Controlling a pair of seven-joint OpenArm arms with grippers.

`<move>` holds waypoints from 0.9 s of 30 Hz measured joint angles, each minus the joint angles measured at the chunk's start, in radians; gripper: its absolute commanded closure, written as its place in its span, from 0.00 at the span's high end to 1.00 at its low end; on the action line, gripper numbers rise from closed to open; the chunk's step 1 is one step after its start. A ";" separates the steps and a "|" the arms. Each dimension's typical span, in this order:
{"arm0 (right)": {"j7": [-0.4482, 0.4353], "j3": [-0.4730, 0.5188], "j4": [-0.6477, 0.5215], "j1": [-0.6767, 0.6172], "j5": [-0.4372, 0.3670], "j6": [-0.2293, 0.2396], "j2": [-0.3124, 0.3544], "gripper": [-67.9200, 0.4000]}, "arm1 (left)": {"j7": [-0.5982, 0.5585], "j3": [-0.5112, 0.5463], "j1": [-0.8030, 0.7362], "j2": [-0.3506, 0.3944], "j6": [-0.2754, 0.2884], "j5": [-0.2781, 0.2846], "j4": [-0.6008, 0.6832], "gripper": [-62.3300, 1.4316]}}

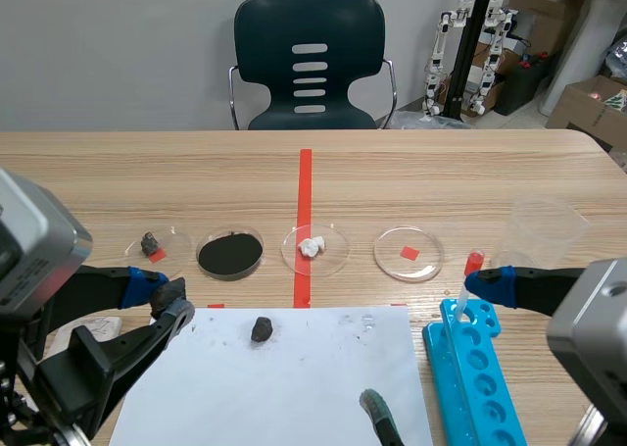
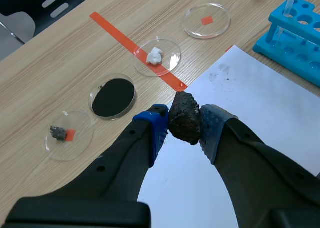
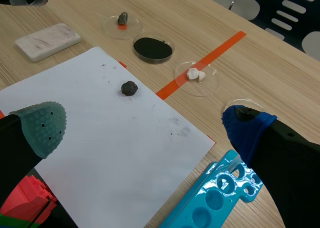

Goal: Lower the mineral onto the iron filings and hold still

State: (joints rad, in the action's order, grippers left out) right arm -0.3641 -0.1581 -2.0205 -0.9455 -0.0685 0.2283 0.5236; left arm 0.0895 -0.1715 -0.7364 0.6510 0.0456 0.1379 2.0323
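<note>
Left pincer point(image 2: 186, 122) is clamped on 1 dark rough mineral point(image 2: 184, 119), blue pad on one side, grey pad on the other. The mineral is longer than wide. Its long axis runs along the fingers, far end toward the end of the orange tape line. It is not on the iron filings point(image 2: 114, 96), which sit ahead, out past the blue-padded finger. There are 4 petri dishes in a row: filings, small grey stone point(image 2: 58, 133), white lump point(image 2: 155, 55), and a red-mark dish point(image 2: 220, 26) holding only a red square.

Scene view shows the same 4 dishes. It also shows 1 loose dark rock point(image 1: 262, 328) lying on the white paper sheet point(image 1: 294, 397), which the left wrist view does not show. Also 1 clear cup point(image 1: 544, 232), 1 blue tube rack point(image 1: 468, 368), and 1 chair point(image 1: 310, 64) beyond the surface point(image 1: 441, 172). The left pincer sits at the paper's left corner, nearer the robot than the filings.

Right wrist view: right pincer point(image 3: 142, 127) is spread wide across the paper's edge and the tube rack with nothing between the pads. This view plainly shows 1 white block point(image 3: 47, 37) beside the paper and a red block point(image 3: 25, 203) by the grey-green-padded finger. Only 3 dishes are clear here, and the held mineral can't be made out.
</note>
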 measured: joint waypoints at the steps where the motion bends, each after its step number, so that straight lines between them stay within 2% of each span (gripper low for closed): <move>1: 0.000 0.000 0.000 0.000 0.000 0.000 0.000 1.00 | 0.000 0.000 0.000 0.000 0.000 0.000 0.000 0.18; 23: 0.000 0.000 0.000 0.000 0.000 0.000 0.000 1.00 | 0.000 0.000 0.009 0.000 0.000 0.001 0.000 0.18; 24: 0.000 0.000 0.000 0.000 0.000 0.000 0.000 1.00 | 0.002 -0.001 0.016 0.000 0.000 0.007 -0.001 0.18; 27: 0.000 0.000 0.000 0.000 0.000 0.000 0.000 1.00 | 0.041 -0.011 0.082 -0.020 0.000 0.098 -0.015 0.18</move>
State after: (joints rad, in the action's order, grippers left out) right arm -0.3641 -0.1581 -2.0205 -0.9455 -0.0681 0.2283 0.5236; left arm 0.1307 -0.1829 -0.6540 0.6308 0.0460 0.2359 2.0174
